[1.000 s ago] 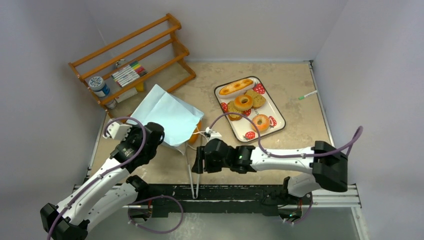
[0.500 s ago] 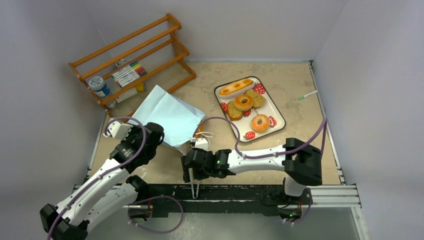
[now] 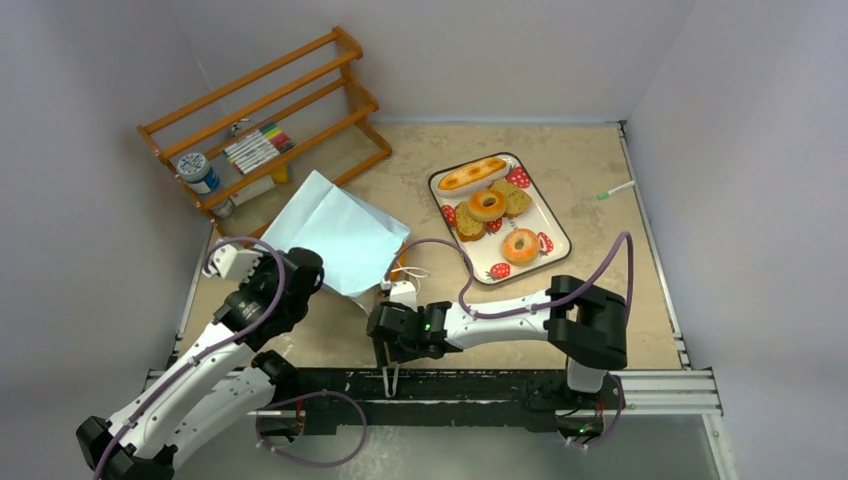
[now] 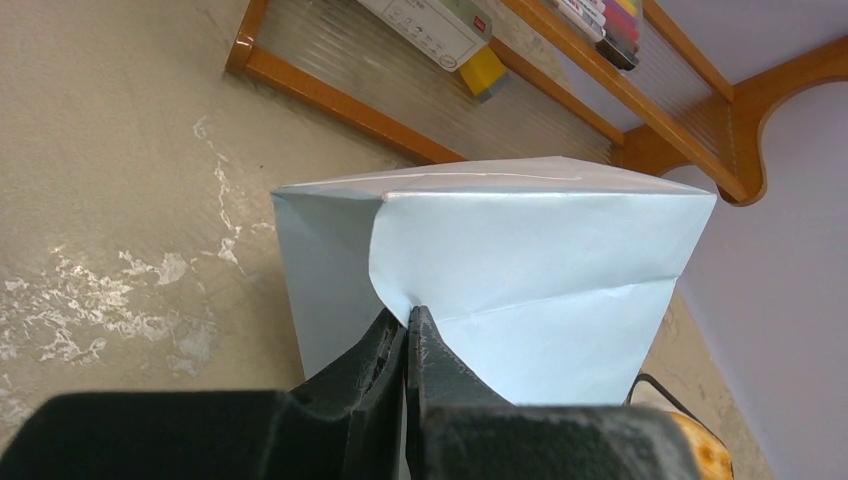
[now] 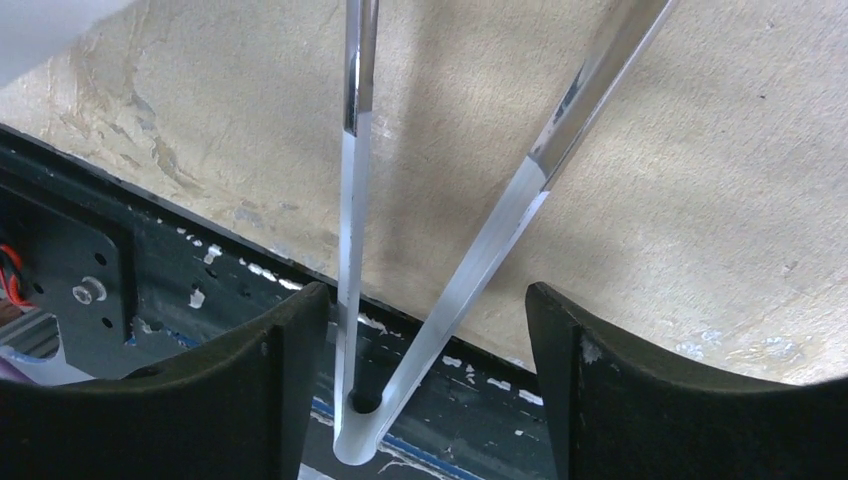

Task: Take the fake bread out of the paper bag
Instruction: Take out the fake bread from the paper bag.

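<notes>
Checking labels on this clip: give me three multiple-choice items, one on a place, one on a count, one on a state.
1. The tongs lie: A on the rack; B at the table's near edge; C by the far wall.
2. Ring bagels on the tray: A one; B two; C four.
3. The left gripper is: A wide open; B shut on the paper bag; C out of view.
B, they lie between the open fingers of the right gripper; B, two rings show; B, its jaws pinch a bag fold.
</notes>
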